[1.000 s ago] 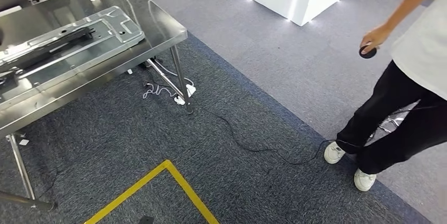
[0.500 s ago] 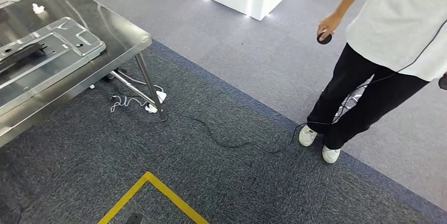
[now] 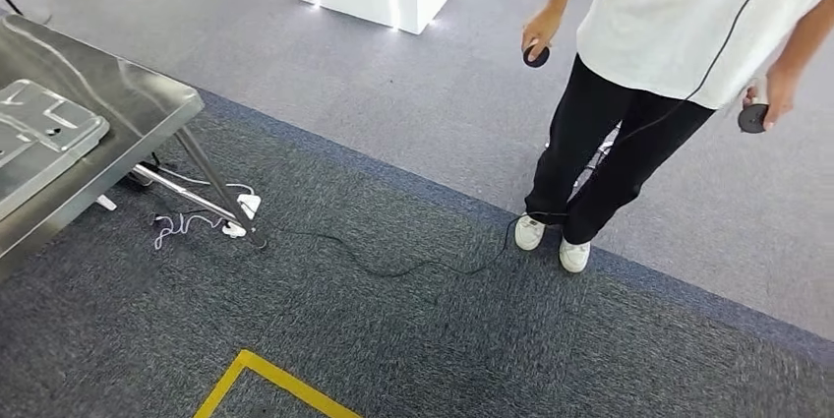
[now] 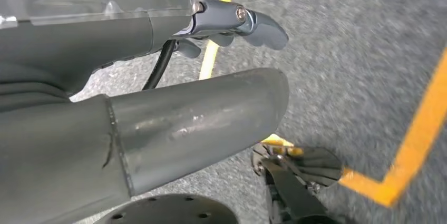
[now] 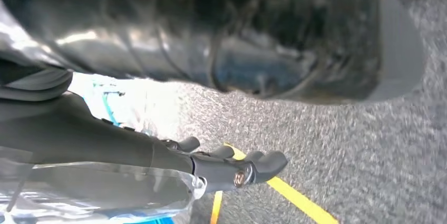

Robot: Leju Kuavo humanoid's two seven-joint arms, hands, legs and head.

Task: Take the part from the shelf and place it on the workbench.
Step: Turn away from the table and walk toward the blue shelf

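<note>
The workbench (image 3: 148,103) is a shiny steel table at about nine o'clock in the head view, with thin metal legs on the dark carpet. A flat, silver metal part (image 3: 44,138) lies on top of it, near the table's corner.

Steel workbench (image 3: 118,93) sits far left with a metal panel (image 3: 44,133) on it, cable (image 3: 393,266) running right to a person (image 3: 629,93).

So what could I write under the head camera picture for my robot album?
A person holding two round black controllers stands on grey carpet beside a shiny metal table and trailing black cable.
</note>
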